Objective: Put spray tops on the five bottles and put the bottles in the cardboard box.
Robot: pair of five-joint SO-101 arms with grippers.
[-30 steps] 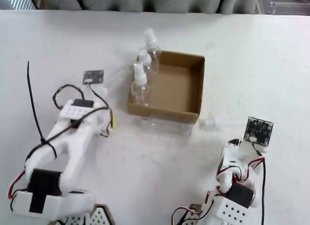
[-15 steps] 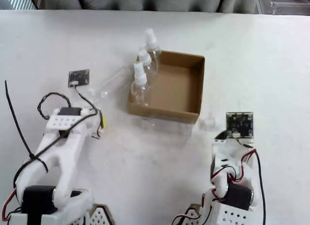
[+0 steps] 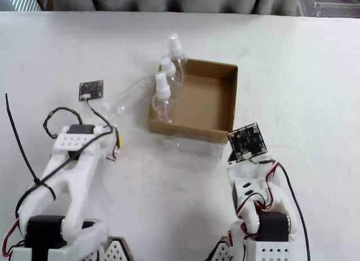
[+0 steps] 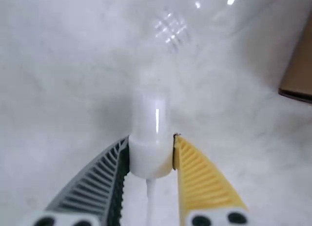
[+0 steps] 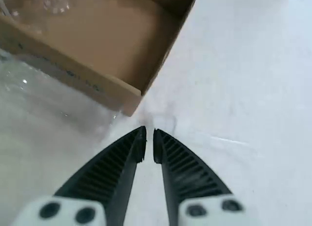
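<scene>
Box (image 3: pixel 208 103): sitting open around mid-table, brown cardboard with low walls.

Capped bottles (image 3: pixel 163 98): three of them, standing upright in a row along the box's left wall, running from near to far, white sprayers pointing up. Not showing clearly whether just inside that wall or just outside it.

Clear bottle (image 3: pixel 126 99): lying on its side on the table (image 3: pixel 315 75) just left of the box, wearing no sprayer, slanting from near left to far right, with its far end close to the nearest capped bottle.

Second clear bottle (image 3: pixel 194 142): lying on its side too, stretching along the box's near wall, right beside it; touching or not, hard to say.

Left claw (image 4: pixel 150 141): clamping a white spray top (image 4: pixel 151 123) by its collar, grey finger pressing one side and yellow finger the other, thin tube trailing back between the fingers, capped end pointing ahead toward the clear bottle. Hanging over the table to the near left of that bottle, apart from it, well left of the box.

Right claw (image 5: pixel 148 143): pinching nearly closed, leaving only a thin slit between the black tips, gripping nothing. Hanging low over the table just near the box's near right corner, with the second clear bottle off to the left along the wall.
</scene>
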